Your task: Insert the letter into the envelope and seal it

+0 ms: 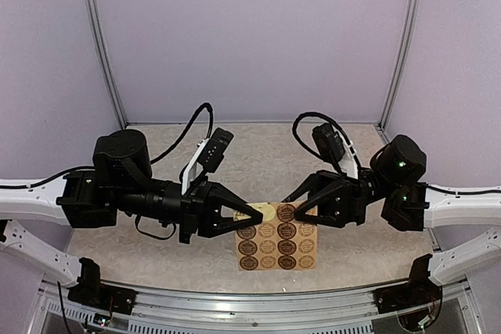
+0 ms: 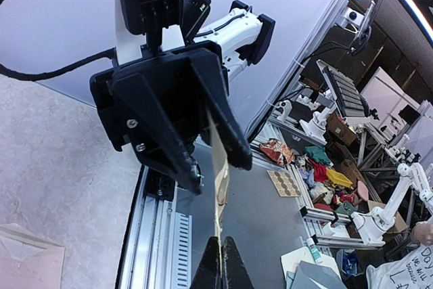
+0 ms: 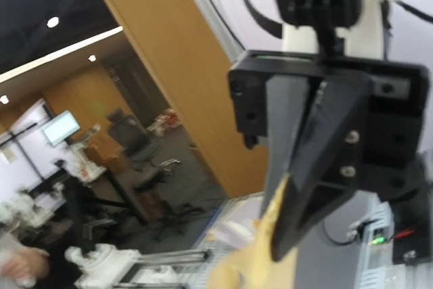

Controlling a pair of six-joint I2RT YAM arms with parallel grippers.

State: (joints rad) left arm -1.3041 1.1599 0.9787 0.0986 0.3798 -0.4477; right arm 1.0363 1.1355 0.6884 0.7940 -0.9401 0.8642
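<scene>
The tan sheet of round brown stickers hangs in the air between my two grippers, just above the table. My left gripper [image 1: 250, 215] is shut on its left end. In the left wrist view my fingertips [image 2: 211, 269] pinch the sheet's thin edge [image 2: 220, 167], which runs up between the right gripper's fingers [image 2: 233, 143]. My right gripper [image 1: 300, 207] faces it with its jaws apart around the sheet's other end. The right wrist view is blurred: it shows the sheet [image 3: 260, 255] close up and the left gripper [image 3: 284, 248] shut on it. No separate letter shows.
The tan sheet of round brown stickers [image 1: 278, 248] hangs in the air above the table [image 1: 156, 260]. A metal rail [image 1: 258, 299] runs along the near edge. Purple walls close in the back and sides.
</scene>
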